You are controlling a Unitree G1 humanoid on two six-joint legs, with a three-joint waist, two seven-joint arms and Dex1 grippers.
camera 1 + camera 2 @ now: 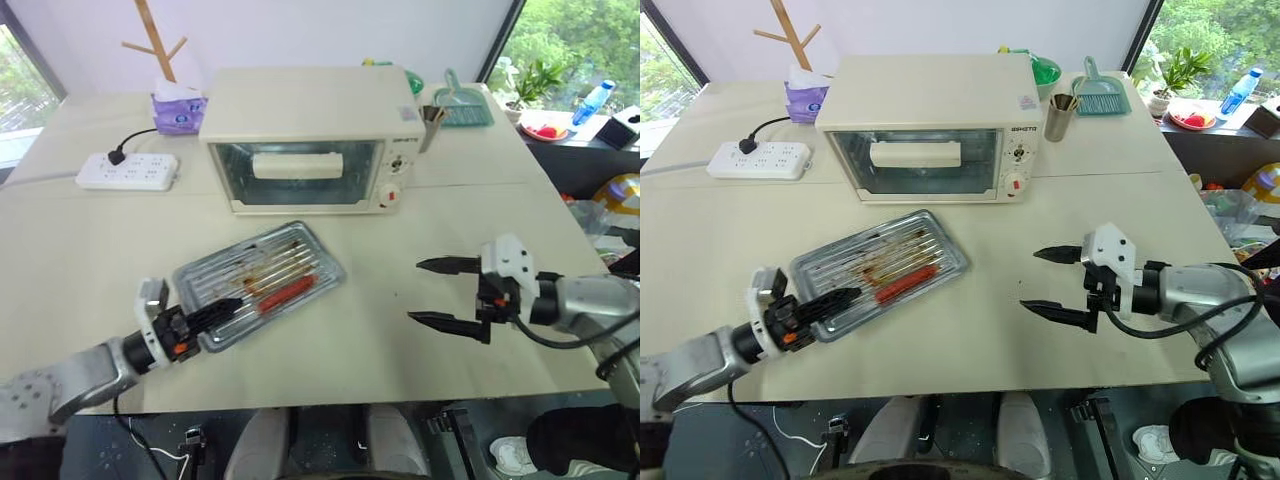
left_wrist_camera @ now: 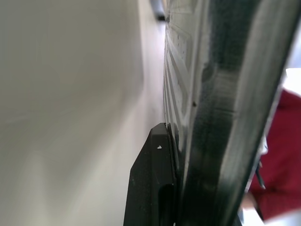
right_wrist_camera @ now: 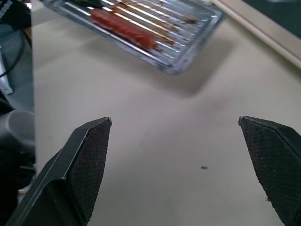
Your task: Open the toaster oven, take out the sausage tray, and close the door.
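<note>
The left gripper pinches the sausage tray at its 8 o'clock rim to carry it, while the right gripper hangs spread wide.

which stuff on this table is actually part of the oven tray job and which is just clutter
Part of the job:
- toaster oven, its door shut
- sausage tray, held just above the table, with the sausage on it
- left gripper, shut on the tray's edge
- right gripper, open, holding nothing

Lying about:
- power strip
- tissue box
- metal cup
- dustpan
</note>
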